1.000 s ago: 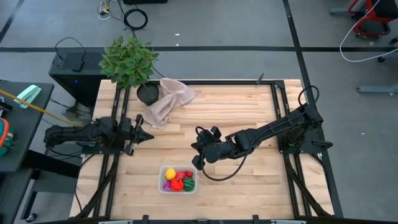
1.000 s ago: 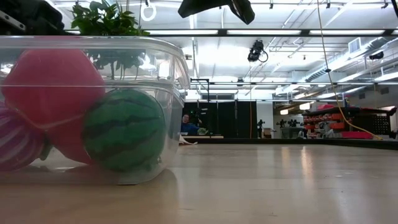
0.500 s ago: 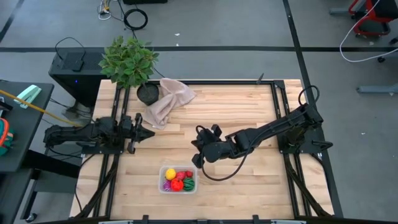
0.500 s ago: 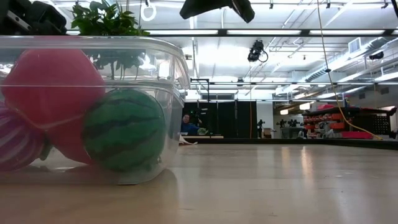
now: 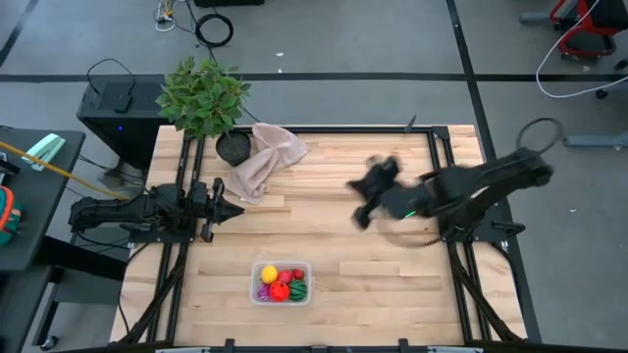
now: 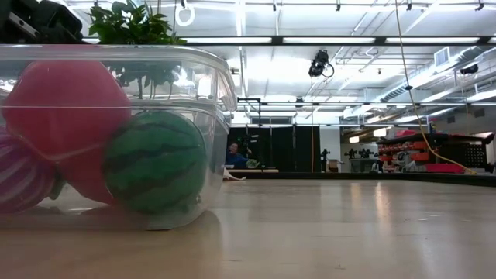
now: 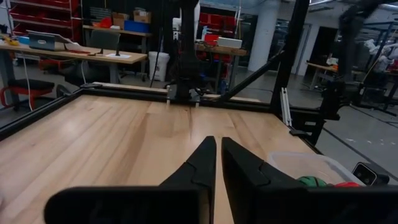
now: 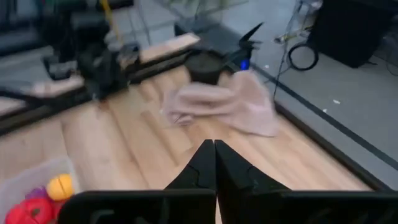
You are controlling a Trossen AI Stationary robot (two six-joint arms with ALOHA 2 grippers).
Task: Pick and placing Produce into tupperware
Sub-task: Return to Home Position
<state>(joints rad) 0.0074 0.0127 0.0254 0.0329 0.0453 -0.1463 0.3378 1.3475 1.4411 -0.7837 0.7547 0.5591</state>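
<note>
Right gripper [image 8: 214, 148] clenched empty, indistinct from above; left gripper [image 7: 219, 147] likewise closed; tupperware [image 6: 222, 87] cut off in low view

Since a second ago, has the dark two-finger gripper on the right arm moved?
Yes. In the high view the right gripper has pulled back from the clear plastic rectangular tub, toward the right edge of the wooden table.
</note>
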